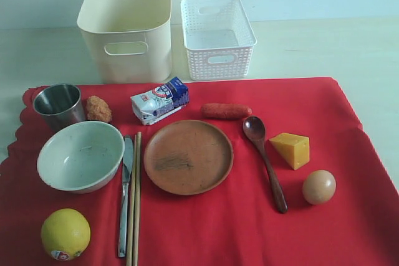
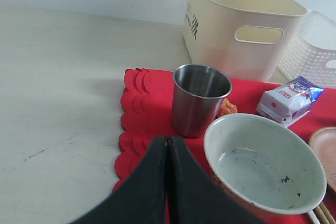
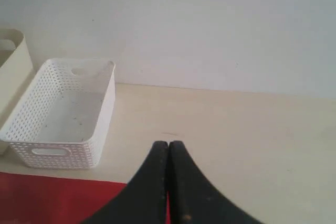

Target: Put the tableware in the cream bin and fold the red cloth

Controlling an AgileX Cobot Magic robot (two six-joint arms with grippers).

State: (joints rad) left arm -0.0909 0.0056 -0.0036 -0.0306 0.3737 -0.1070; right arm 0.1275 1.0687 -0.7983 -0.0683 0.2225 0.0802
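My left fingers and right fingers are pressed together, empty — the steel cup stands upright on the red cloth just ahead of the left pair, the cream bin at about one o'clock beyond it — so the left arm is nearer, I judge.

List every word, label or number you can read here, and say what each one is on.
No text here is legible.
On the milk carton: blue and red print, too blurred to read.
On the lemon: a sticker, too small to read.
On the cream bin: a dark dotted mark, with no readable characters.
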